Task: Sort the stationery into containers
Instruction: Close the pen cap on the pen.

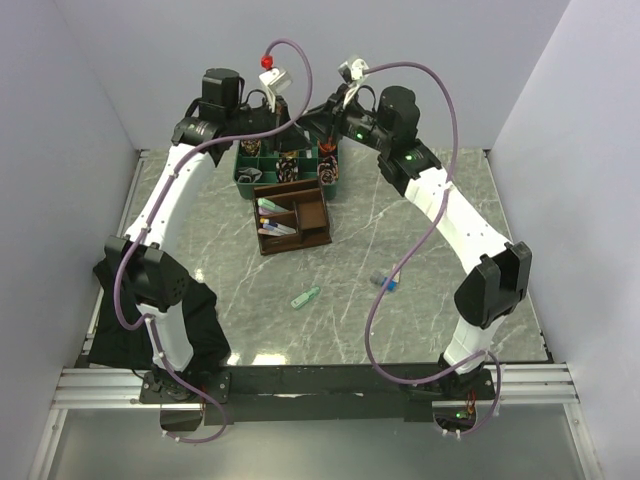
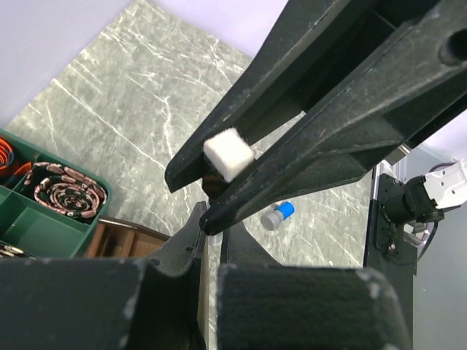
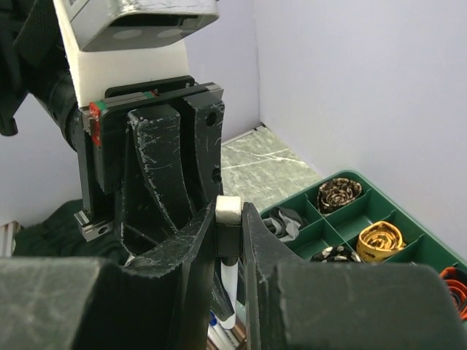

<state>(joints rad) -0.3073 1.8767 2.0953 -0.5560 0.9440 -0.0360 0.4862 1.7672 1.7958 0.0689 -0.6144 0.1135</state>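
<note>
While both arms reach toward the far end, two items lie loose on the bench [image 1: 420,330] nearest the bases: a clip [image 1: 306,297] and, well apart to its right, a cylinder [image 1: 385,281] with a blue cap. Neither is touched by a gripper.

Beyond them stands the organiser [image 1: 312,218]. Its left compartments hold several pens [image 1: 272,213], pink and white among them, so that part of the sort reads as done. Whether the lilac bar lies among them I cannot tell.

Above the organiser's far side, the right gripper [image 3: 229,219] is clenched on the top end of a white pen [image 2: 228,154], whose body hangs down below the jaws. Facing it, the left gripper [image 2: 216,233] has its fingers drawn close together; it grips the same pen lower down.

Farthest is a green tray [image 1: 247,187] of coiled items, just behind the organiser.

Assessment: the task appears past halfway. Outstanding work is to lodge the white pen in a compartment, then collect the clip and cylinder from the bench.
</note>
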